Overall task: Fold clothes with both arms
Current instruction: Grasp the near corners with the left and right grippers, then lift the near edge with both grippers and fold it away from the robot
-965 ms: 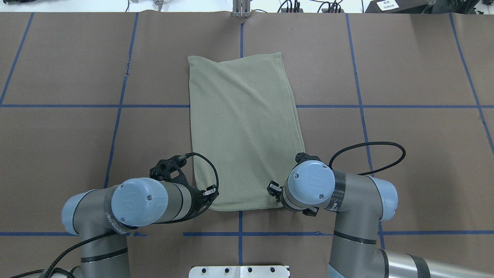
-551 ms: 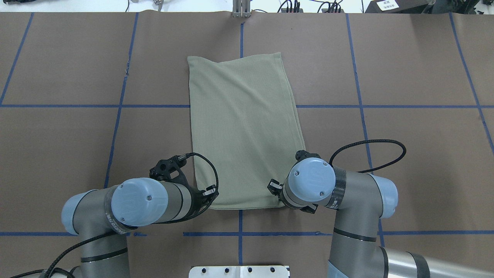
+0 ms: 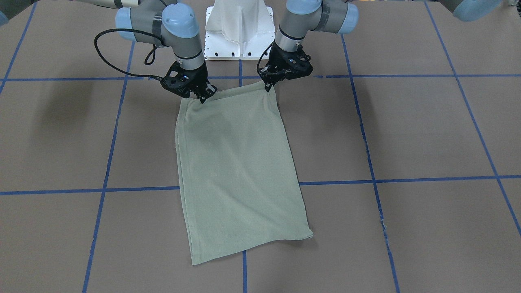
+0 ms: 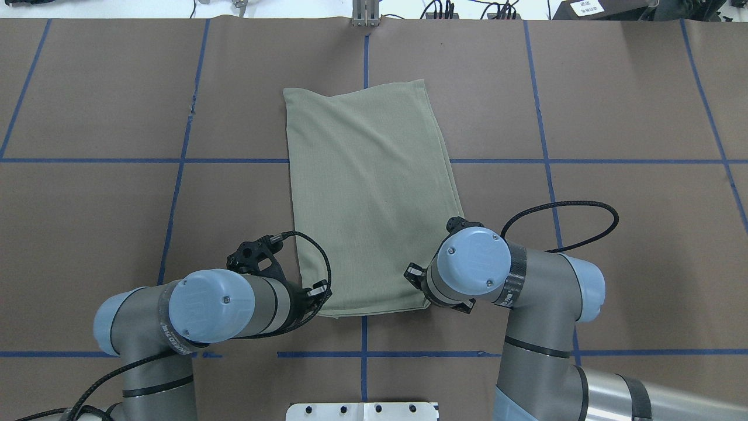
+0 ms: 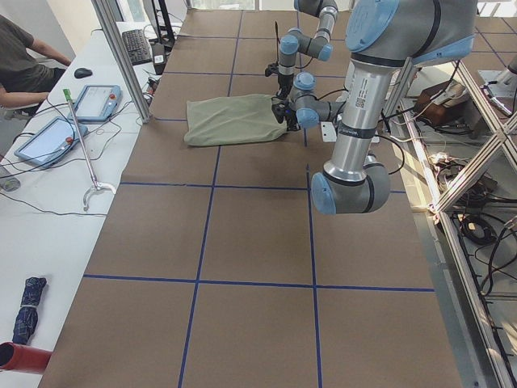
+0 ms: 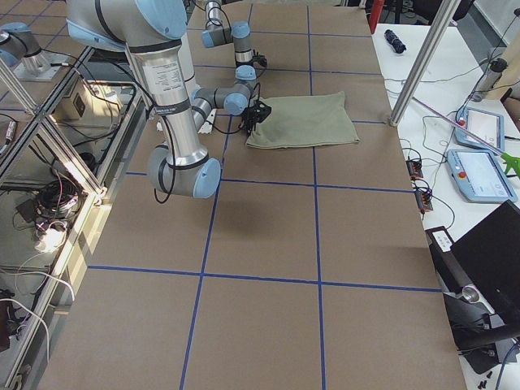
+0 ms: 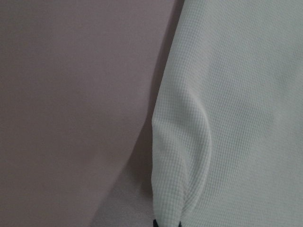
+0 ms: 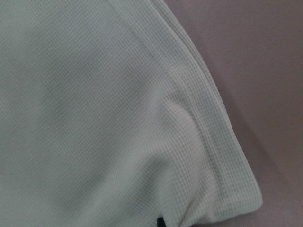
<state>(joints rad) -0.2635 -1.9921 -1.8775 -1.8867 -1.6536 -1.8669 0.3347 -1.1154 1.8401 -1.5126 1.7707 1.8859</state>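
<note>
**Both near corners pinched, set up to pull the shirt closer**

The sage-green knit shirt is already narrowed to a long rectangle. It lies flat mid-way across the brown paper tabletop w/ blue tape grid, long axis running away from the robot. Sleeves & neck aren't visible.

The black two-finger left end effector is closed on the near-left corner, and the black two-finger right end effector on the near-right one. In both wrist views the cloth puckers into a small ridge toward the fingertips, so these look like real pinches w/ only fabric thickness btwn the fingers.

Why this hold: one grip per corner keeps the near hem taut btwn the arms, so the edge should travel straight w/o sagging. The far hem lies free to slide along.

Prob. next: pull both corners back toward the robot, sliding the whole shirt closer at full length. That needs matched height & speed.

Risks:
- The far edge sits a bit skewed, so the hems may not line up.
- A shallow pinch could take the top layer only & split the stack.
</note>
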